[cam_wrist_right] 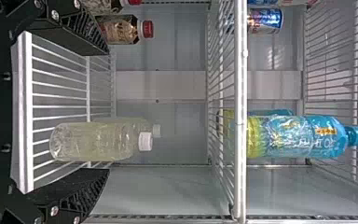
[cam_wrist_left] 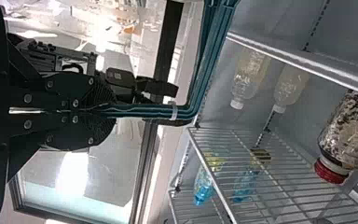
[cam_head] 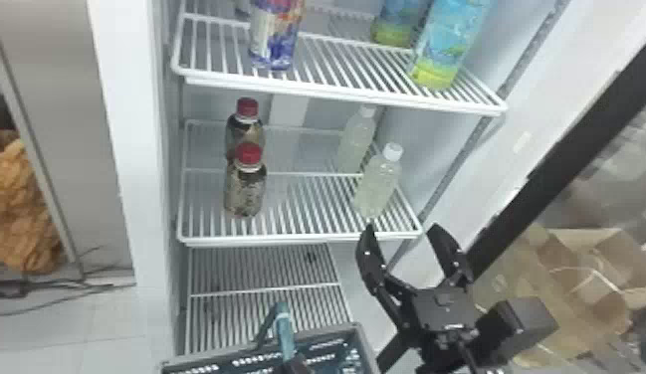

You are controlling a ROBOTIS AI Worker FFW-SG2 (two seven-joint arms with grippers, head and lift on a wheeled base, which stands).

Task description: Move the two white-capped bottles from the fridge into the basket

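Your right hand (cam_head: 401, 230), open, is the nearer; your left hand (cam_wrist_left: 114, 111) is closed on the basket handle (cam_head: 285, 337). Directly ahead of the right hand, the front white-capped bottle (cam_head: 378, 185) stands upright on the fridge shelf (cam_head: 306, 238), the rear white-capped bottle (cam_head: 356, 141) behind; flank its vertical axis

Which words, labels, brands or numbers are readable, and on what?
None legible.
Front blue-and-yellow bottle: lettering, too blurred.
Can: print too small.
Red-capped bottles: patterned wraps, nothing readable.
White-capped bottles: no print discernible.
Basket: pale marks, too blurred.
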